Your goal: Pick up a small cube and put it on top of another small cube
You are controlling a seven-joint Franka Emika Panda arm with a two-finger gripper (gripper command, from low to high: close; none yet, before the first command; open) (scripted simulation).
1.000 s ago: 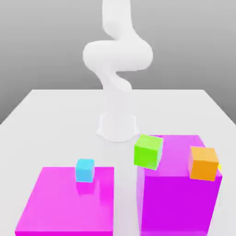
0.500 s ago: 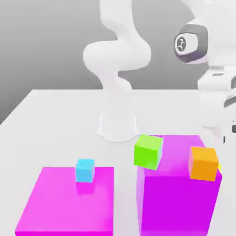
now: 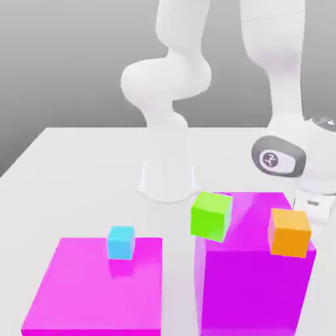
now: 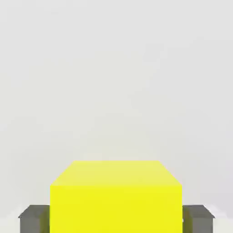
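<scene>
While my pincer point(image 4: 116, 219) pinches the yellow cube point(image 4: 116, 207) between its fingers, the arm point(image 3: 287, 92) reaches down past the tall block's point(image 3: 252, 289) far right corner in the exterior view. The orange cube point(image 3: 289, 233) sits at that block's right edge, the green one point(image 3: 211, 216) at its left edge. Over on the low block point(image 3: 98, 289), the blue cube point(image 3: 121, 243) is near the far right corner.

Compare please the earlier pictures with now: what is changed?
The arm swung in at the exterior view's right and came down behind the tall purple block. The gripper now has its fingers closed on the yellow cube. The lime-green, orange and light-blue cubes stayed.
</scene>
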